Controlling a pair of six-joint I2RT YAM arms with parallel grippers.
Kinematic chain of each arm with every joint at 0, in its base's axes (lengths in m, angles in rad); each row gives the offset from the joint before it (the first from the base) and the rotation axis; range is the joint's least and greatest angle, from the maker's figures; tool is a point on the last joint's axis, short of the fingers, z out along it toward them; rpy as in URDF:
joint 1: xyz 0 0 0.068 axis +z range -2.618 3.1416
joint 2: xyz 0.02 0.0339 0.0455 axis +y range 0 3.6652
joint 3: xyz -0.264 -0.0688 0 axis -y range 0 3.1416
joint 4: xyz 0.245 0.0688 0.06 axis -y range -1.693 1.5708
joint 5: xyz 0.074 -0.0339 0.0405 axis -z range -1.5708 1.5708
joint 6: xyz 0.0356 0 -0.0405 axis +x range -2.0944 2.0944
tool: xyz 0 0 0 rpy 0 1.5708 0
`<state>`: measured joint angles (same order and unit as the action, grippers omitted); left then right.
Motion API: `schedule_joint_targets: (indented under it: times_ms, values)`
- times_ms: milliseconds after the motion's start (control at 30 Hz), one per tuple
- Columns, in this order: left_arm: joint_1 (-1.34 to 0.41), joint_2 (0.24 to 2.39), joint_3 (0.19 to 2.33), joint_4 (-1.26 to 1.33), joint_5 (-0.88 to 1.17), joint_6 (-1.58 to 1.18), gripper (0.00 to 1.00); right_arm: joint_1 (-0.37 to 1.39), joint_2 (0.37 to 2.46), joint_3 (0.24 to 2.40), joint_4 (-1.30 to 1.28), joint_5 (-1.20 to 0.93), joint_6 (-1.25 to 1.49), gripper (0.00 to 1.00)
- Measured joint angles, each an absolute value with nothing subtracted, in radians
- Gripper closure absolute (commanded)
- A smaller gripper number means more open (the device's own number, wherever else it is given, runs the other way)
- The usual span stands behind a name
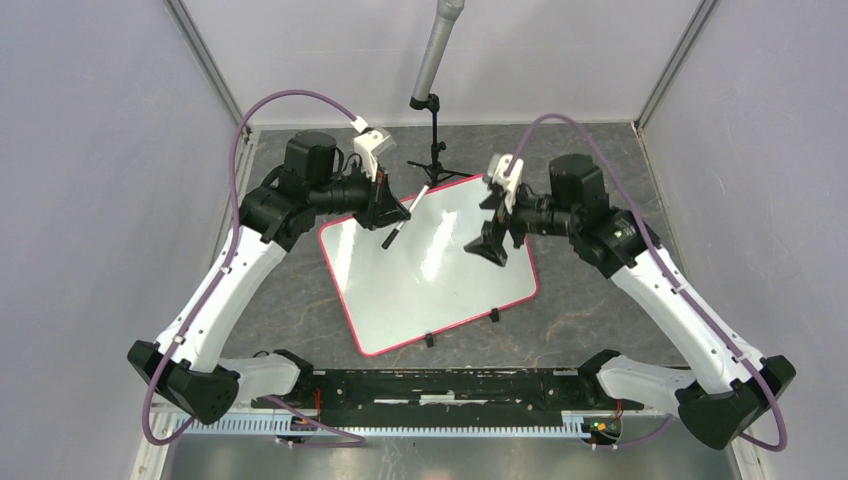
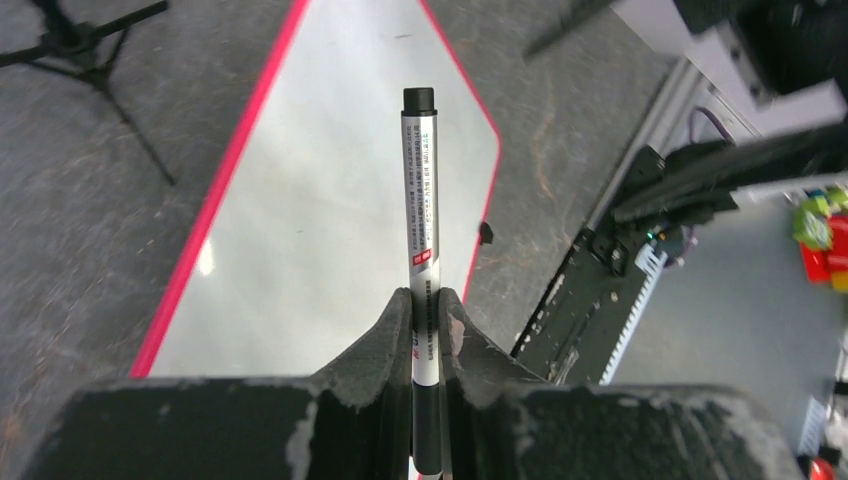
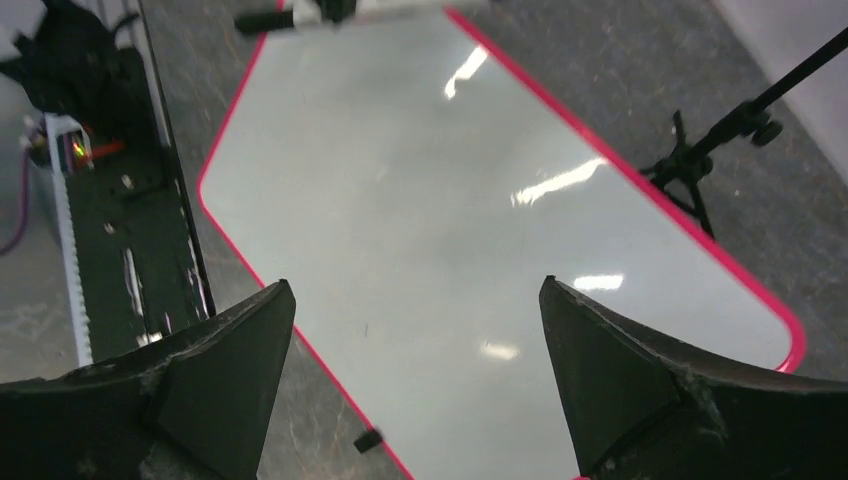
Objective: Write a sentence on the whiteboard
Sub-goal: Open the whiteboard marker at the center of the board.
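From above, the whiteboard (image 1: 430, 275) lies askew on the grey speckled table (image 1: 600, 315), pale walls (image 1: 100, 150) around and a tripod (image 1: 436, 152) behind it. Left wrist: the left gripper (image 2: 425, 300) pinches a marker (image 2: 421, 190) above the whiteboard. Right wrist: the right gripper (image 3: 418, 300) gapes wide over the whiteboard, holding nothing.

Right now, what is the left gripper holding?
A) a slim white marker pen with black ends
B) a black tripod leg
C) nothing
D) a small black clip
A: the left gripper is shut on the slim white marker pen, which points out over the white pink-rimmed whiteboard.
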<state>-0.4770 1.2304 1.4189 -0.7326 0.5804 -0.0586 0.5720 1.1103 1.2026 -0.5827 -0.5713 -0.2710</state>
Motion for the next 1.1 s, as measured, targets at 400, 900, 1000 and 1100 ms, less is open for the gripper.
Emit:
schedule_joint_targets:
  times_ms: [400, 900, 1000, 1100]
  values:
    - [-0.482, 1.236, 1.402, -0.775, 0.798, 0.125, 0.98, 0.541, 1.185, 1.232, -0.305, -0.897, 0.059, 0.02]
    - [-0.564, 1.236, 1.377, -0.784, 0.847, 0.165, 0.98, 0.542, 1.251, 1.162, -0.085, -0.971, 0.311, 0.32]
    - [-0.577, 1.237, 1.377, -0.784, 0.844, 0.165, 0.98, 0.547, 1.258, 1.147, -0.075, -0.969, 0.32, 0.38]
    - [-0.58, 1.241, 1.377, -0.784, 0.841, 0.165, 0.98, 0.554, 1.259, 1.13, -0.075, -0.967, 0.319, 0.46]
